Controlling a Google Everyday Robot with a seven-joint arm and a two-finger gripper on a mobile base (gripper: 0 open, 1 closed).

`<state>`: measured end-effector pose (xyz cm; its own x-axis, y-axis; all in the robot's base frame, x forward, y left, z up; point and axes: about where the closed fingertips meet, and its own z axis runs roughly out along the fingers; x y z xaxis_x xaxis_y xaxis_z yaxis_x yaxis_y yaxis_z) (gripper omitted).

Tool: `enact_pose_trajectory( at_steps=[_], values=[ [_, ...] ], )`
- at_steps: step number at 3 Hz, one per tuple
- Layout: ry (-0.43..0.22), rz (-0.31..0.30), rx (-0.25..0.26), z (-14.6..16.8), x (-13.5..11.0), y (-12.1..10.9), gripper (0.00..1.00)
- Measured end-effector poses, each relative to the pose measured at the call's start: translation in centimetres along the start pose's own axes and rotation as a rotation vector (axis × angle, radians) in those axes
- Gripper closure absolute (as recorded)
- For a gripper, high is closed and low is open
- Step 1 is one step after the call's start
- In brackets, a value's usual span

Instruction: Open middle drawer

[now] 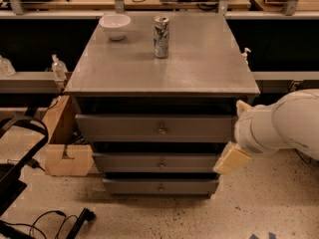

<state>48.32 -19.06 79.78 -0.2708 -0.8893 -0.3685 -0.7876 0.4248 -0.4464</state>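
Speckled floor (269, 210), grey metal three-drawer cabinet (164, 68); slim grey brass-knobbed middle drawer (149, 163) pushed in — cream gripper (231, 159) at its right end; grip open.

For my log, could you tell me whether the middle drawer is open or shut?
Shut: the middle drawer sits pushed in, the gripper beside its right end.

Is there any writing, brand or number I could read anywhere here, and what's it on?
No text can be read.
Can on the cabinet top: printed pattern, too blurred to read.
Middle drawer: no label on its front.
Gripper, at that drawer's right end: no marking visible.
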Motion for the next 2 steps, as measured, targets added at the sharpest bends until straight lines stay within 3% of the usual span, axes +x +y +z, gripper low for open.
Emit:
enact_pose_trajectory(
  at_steps=[1,2],
  values=[
    [0.012,-0.005,-0.004,0.7,-0.2,0.7,0.0],
    [0.003,-0.014,-0.039,3.5,-0.5,3.3,0.0]
  ],
)
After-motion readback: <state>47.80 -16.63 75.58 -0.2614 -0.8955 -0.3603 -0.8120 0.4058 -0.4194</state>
